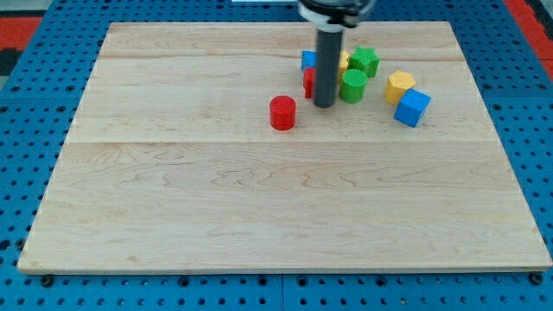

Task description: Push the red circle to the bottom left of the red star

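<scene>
The red circle [282,113] stands on the wooden board [259,199] in the upper middle. The red star [308,82] lies up and to its right, mostly hidden behind my rod, so its shape is hard to make out. My tip [324,105] is on the board just right of the red circle, with a small gap between them, and just below the red star. The red circle sits to the lower left of the red star.
A cluster surrounds the rod: a blue block [308,60], a yellow block [343,60], a green star [365,61], a green cylinder [352,85], a yellow hexagon [399,86] and a blue cube [413,107]. Blue pegboard surrounds the board.
</scene>
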Motion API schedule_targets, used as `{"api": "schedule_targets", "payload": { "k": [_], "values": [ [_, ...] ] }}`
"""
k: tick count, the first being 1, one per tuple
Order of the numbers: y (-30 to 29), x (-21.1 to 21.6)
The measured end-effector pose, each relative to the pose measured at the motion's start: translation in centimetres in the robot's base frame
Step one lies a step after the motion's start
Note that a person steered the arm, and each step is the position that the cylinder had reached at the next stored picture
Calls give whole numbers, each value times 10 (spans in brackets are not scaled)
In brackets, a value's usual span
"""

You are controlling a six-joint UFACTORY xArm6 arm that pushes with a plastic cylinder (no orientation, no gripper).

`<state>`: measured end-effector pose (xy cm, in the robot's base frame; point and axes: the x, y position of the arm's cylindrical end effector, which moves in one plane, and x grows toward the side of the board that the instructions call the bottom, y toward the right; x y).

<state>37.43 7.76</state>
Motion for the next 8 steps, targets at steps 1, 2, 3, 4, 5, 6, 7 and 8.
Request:
{"api": "schedule_targets", "payload": {
  "k": [1,2,3,4,5,6,7,8],
  "values": [
    [-3,-38],
    [-65,-81],
    [-72,-82],
    [-73,-86],
    [-73,-87],
    [-63,-62],
    [-33,-40],
    [26,-30]
  ]
}}
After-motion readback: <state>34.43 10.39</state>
